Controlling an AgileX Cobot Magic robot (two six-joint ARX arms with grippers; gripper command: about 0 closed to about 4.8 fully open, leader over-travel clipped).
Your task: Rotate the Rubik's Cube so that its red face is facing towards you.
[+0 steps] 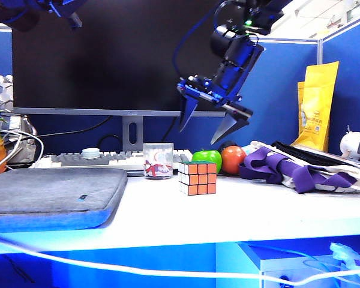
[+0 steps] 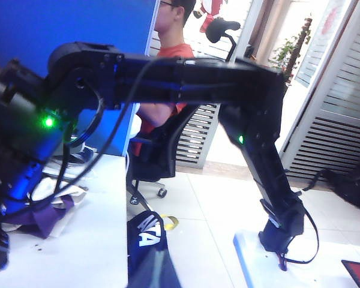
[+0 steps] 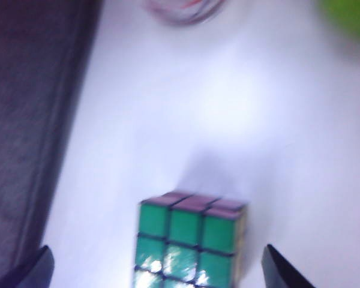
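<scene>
The right claw [image 1: 214, 125] hangs in the air above the Rubik's Cube [image 1: 198, 177], jaws spread wide and holding nothing. Its two pointed fingertips [image 1: 227, 130] aim downward and toward the cube, a pose that suits a descent onto it. In the right wrist view the same fingertips [image 3: 282, 271] show at the frame's lower corners, with the cube [image 3: 191, 243] between them and a green face [image 3: 186, 243] turned up toward the camera. The spread appears wider than the cube, so the jaws could probably straddle it.

The cube rests on the white table [image 1: 240, 210], well below the claw and clear of it. The face [image 1: 202, 179] turned to the exterior camera reads orange-red; whether it is the red face cannot be settled from this view.

Around the cube: a clear cup [image 1: 158, 160] just beside it, a green apple [image 1: 207, 159] and a reddish-orange fruit [image 1: 233, 159] behind it, and a grey pad [image 1: 54, 192] farther off.

The left claw is out of every view; its wrist camera shows only a black arm [image 2: 186, 81] and the room beyond. It is closed, and no held object can be confirmed.
</scene>
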